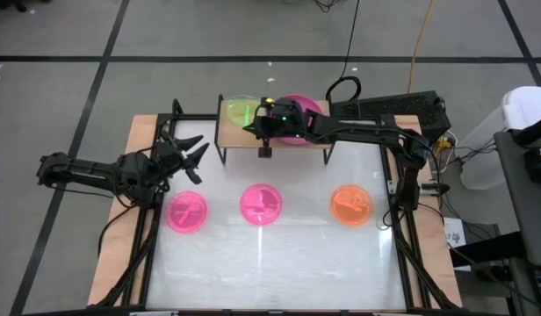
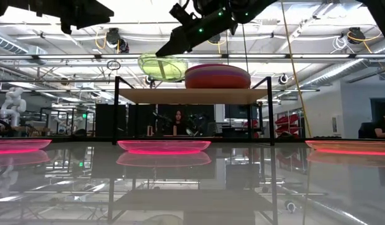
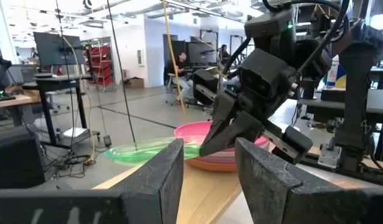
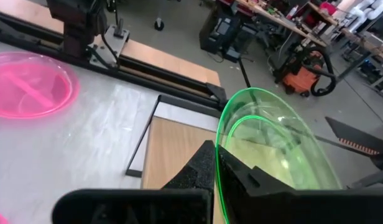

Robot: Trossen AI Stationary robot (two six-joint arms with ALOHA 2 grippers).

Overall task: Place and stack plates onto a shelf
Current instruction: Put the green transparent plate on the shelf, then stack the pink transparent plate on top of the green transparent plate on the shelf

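right gripper [image 1: 256, 125] clamped on rim of translucent green divided plastic plate [image 1: 241, 111], tilted above left end of light-wood shelf [image 1: 236, 139] | stack of large plates [image 1: 297, 120] on shelf's right | left gripper [image 1: 190, 156] spread, empty, left of shelf

Both arms are dark and jointed; the right tool [image 1: 263, 132] carries small green lights; the left tool's [image 3: 210, 171] fingers are blocky, matte black.
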